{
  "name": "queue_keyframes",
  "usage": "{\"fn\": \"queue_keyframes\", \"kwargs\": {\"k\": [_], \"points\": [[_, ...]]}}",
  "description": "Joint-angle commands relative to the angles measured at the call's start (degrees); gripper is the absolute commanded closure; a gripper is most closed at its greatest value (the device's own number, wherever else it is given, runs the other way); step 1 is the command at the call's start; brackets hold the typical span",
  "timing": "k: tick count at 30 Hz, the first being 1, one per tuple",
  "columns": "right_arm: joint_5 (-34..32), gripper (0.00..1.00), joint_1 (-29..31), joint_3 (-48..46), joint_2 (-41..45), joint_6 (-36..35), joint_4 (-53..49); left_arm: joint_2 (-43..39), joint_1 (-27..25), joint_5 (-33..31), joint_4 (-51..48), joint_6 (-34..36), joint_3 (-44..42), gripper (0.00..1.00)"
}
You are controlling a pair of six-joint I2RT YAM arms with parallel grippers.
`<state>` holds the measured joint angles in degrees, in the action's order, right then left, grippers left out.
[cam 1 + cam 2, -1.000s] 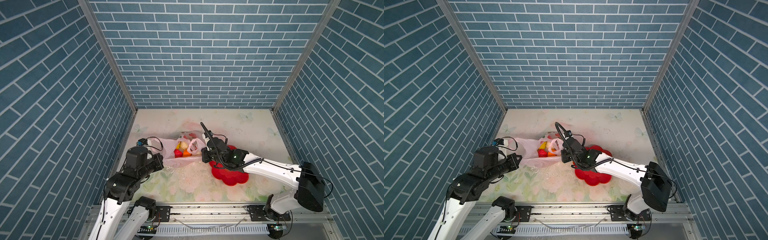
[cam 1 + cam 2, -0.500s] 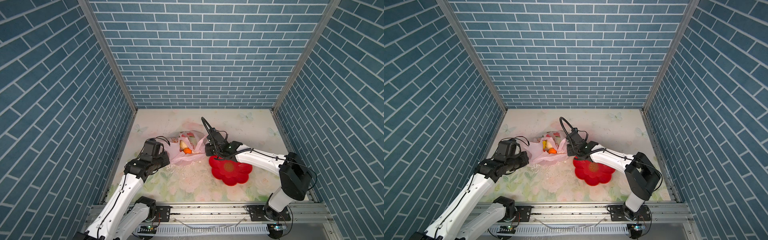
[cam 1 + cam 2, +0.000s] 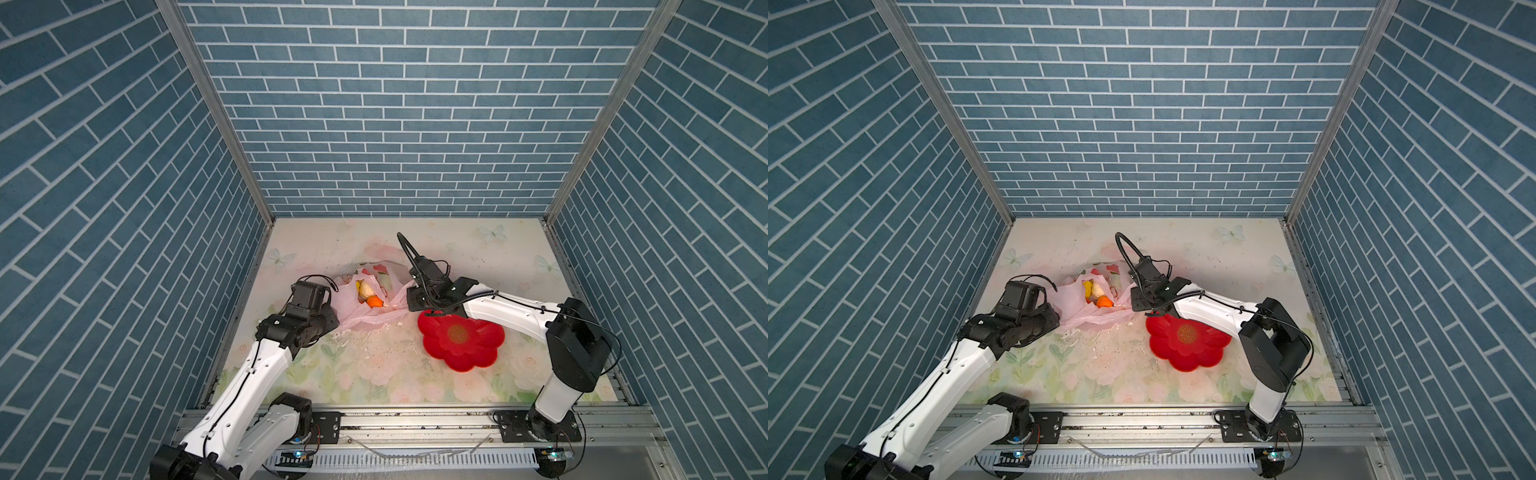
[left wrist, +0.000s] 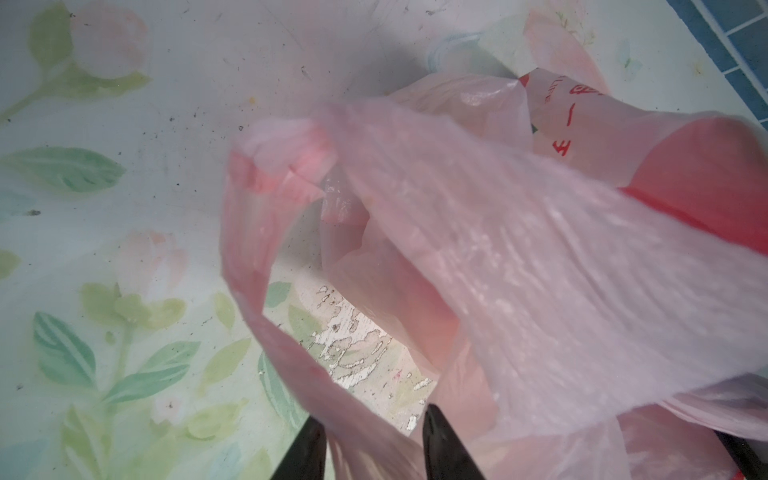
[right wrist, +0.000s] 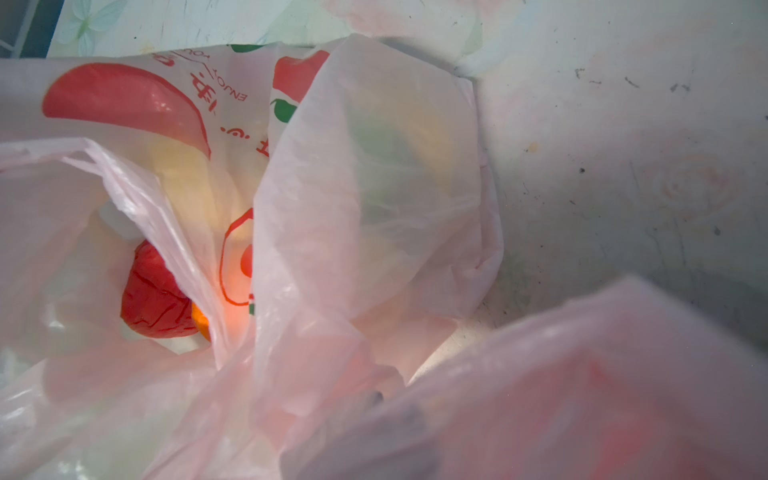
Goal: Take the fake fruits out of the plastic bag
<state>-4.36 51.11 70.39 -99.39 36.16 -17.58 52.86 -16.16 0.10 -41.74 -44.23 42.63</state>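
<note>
In both top views the plastic bag (image 3: 365,318) lies on the flowered worktop (image 3: 374,374), a little to 9 o'clock of its middle, with its mouth open upward. The fake fruits are inside it: a cream fruit (image 3: 365,287), an orange fruit (image 3: 375,302) and a yellow fruit (image 3: 1087,288) show through the mouth. The right wrist view shows also a wrinkled red fruit (image 5: 153,295) deep in the bag.

The left tool (image 4: 374,440) is at 9 o'clock of the bag. Its two black fingers (image 4: 440,440) stand apart, and a loop handle of the bag runs through the gap, not pinched.

The right tool (image 3: 413,293) is at 3 o'clock of the bag, touching its edge. Pink film covers its fingers in the wrist view, so I cannot tell if it is closed or parted.

A red flower-shaped dish (image 3: 478,357) lies at 4 o'clock of the bag, apart from it, partly under the right arm.
</note>
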Motion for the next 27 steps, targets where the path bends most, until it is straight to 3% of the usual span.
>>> {"fn": "queue_keyframes", "kwargs": {"k": [1, 9, 21, 27], "points": [[1.4, 0.91, -0.2, 3.3, -1.0, 0.1, 0.0, -0.7, -0.1, 0.7, 0.1, -0.3, 0.6, 0.54], [2.7, 0.94, -0.2, 3.8, -1.7, 0.0, 1.0, -5.1, -0.1, 2.5, 1.7, 0.8, 2.4, 0.48], [2.7, 0.95, -0.2, 5.5, -2.5, 0.4, 1.8, -8.5, -0.1, -1.5, -14.0, 4.1, 10.1, 0.41], [3.0, 0.96, -0.2, 7.1, -3.4, 0.4, 1.7, -12.0, -0.2, 1.7, -19.1, 5.1, 12.7, 0.39]]}}
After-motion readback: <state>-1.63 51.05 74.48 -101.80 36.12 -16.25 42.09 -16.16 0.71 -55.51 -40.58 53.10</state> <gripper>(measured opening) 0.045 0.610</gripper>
